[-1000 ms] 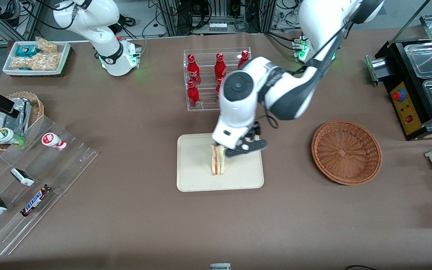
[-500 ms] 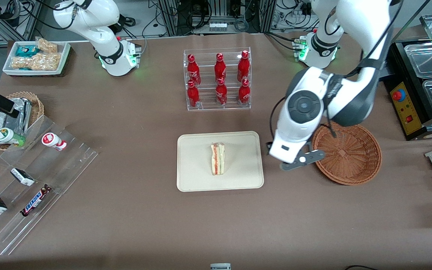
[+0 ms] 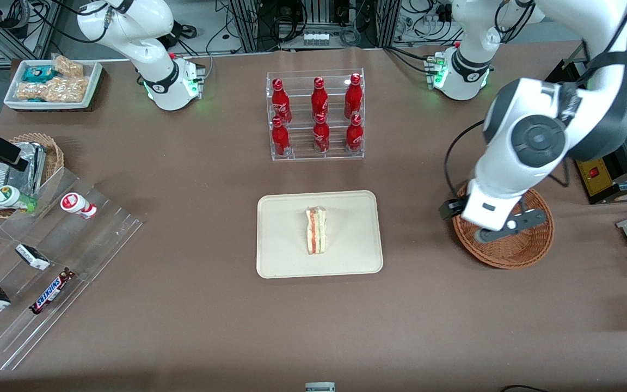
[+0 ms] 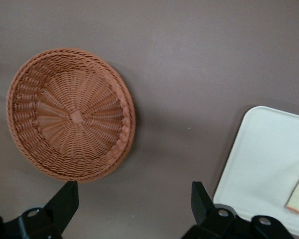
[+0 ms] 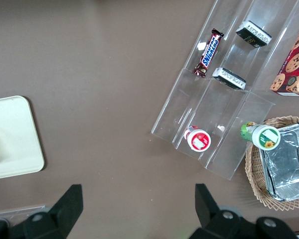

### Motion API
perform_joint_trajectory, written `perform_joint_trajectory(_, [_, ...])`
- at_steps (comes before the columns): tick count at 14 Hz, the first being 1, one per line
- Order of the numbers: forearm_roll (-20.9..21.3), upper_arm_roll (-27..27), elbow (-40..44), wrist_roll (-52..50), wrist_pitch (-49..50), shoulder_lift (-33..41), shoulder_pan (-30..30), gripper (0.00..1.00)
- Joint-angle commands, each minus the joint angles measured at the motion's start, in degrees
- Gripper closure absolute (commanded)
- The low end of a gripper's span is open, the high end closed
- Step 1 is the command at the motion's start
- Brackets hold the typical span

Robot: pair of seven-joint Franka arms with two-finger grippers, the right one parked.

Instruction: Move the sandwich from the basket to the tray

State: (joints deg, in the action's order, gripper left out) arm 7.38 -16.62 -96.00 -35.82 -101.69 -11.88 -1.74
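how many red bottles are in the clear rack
6: the red bottles stand in the clear acrylic rack, three on its upper step, three on the lower, farther from the camera than the cream-beige tray. The open gripper hangs over the reddish-brown wicker basket.

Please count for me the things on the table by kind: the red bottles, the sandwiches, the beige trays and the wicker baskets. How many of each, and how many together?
Red bottles: 6
Sandwich: 1
Tray: 1
Wicker baskets: 2, the reddish-brown basket and a tan basket
Total: 10
The gripper hangs open above the reddish-brown basket.
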Motion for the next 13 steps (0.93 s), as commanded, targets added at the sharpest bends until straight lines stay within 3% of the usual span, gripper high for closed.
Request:
perform_joint_trajectory(1, [-4.1, 0.8, -7.2, 11.4, -0.1, 9.3, 3.1, 0.0])
perform_joint_trajectory(9, [-6.8, 17.7, 1.2, 39.0, 8.5, 10.3, -4.8, 0.0])
perform_joint_trajectory(13, [-6.7, 18.1, 4.9, 43.2, 10.3, 9.7, -4.7, 0.0])
